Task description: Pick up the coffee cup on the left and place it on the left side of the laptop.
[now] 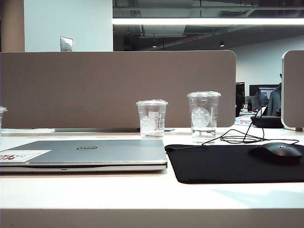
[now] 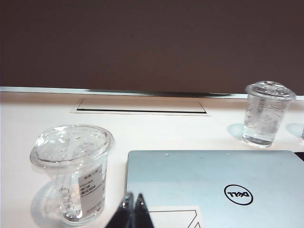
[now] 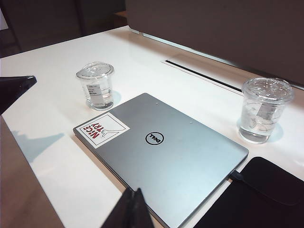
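Exterior view first: no arm shows here, only the closed laptop [image 1: 85,153] flat on the white counter [image 1: 142,192], with a mid-height clear cup [image 1: 151,117] and a taller logo cup [image 1: 204,116] standing behind it and a black mouse mat [image 1: 228,164] with a mouse [image 1: 277,153] to the right. At the far left edge a sliver of another clear cup shows, probably the coffee cup, though too little is visible to be sure. Left wrist view: the coffee cup [image 2: 72,173] stands upright just beside the laptop's [image 2: 213,187] left edge, domed lid on, label facing the camera; the left hand [image 2: 133,211] sits low and pulled back, its fingers nearly closed with a slight gap between them. Right wrist view: the right hand [image 3: 133,209] hangs over the laptop's [image 3: 161,156] near corner, fingers together and empty, and the coffee cup [image 3: 97,85] is near the stickered corner. The cup looks placed already; if it needs regripping, I'd spread the left fingers wide first and close gently below the lid, since thin plastic buckles.
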### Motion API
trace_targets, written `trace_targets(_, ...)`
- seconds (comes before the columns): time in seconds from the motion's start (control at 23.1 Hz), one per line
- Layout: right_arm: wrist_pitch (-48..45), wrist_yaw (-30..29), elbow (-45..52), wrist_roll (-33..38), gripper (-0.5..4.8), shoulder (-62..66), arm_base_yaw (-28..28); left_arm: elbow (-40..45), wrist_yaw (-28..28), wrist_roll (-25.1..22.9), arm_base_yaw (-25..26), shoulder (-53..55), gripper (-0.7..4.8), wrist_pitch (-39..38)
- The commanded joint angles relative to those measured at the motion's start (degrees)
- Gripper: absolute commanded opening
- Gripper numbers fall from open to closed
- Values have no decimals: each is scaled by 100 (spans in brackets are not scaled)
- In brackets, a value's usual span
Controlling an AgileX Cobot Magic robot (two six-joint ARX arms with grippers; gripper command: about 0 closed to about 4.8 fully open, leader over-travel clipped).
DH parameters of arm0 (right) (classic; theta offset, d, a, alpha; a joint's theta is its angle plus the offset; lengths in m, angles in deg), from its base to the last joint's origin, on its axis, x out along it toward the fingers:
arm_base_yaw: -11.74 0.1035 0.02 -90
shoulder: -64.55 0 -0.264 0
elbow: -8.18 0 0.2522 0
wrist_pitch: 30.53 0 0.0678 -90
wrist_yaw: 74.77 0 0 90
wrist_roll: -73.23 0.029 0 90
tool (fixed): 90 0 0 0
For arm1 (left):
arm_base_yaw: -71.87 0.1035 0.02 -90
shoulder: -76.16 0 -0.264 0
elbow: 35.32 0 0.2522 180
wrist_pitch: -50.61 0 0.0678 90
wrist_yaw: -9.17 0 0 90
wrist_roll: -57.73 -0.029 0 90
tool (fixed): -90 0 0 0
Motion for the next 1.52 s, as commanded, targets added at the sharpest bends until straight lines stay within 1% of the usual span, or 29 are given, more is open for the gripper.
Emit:
trace_targets(0.04, -140, 7, -39, -2, -1, -13, 2, -22, 59, -20, 31, 2, -5, 46)
trace_targets(0.13, -140, 7, -39, -2, -1, -13, 2, -22, 155, -20, 31, 2, -5, 48)
trace_targets(0.35, -140, 7, -39, -2, -1, -13, 2, -22, 46, -22, 31, 2, -5, 46)
trace_targets(0.91, -144, 57, -39, -4, -1, -15, -13, -22, 48, -20, 26, 2, -5, 44)
trace_targets(0.95, -142, 140, -35, -4, -1, -26, -68, -22, 48, -20, 26, 2, -5, 46)
trace_targets(1.08, -179, 498, 7, -4, -1, -197, -483, -22, 50, -20, 26, 2, -5, 44)
trace_targets(1.17, -407, 546, 151, -4, -1, -393, -940, -22, 46, -20, 20, 2, -5, 44)
trace_targets(1.39, -1381, 549, 828, 0, -1, -1023, -2133, -22, 55, -20, 11, 2, -5, 46)
trace_targets(1.43, -1537, 549, 1088, -2, -1, -1340, -2623, -22, 46, -20, 11, 2, -5, 44)
trace_targets(1.47, -1537, 551, 1248, -2, -1, -1572, -2940, -22, 48, -20, 13, 2, -5, 44)
trace_targets(1.52, -1541, 551, 1338, 0, -1, -1703, -3088, -22, 48, -20, 13, 2, -5, 44)
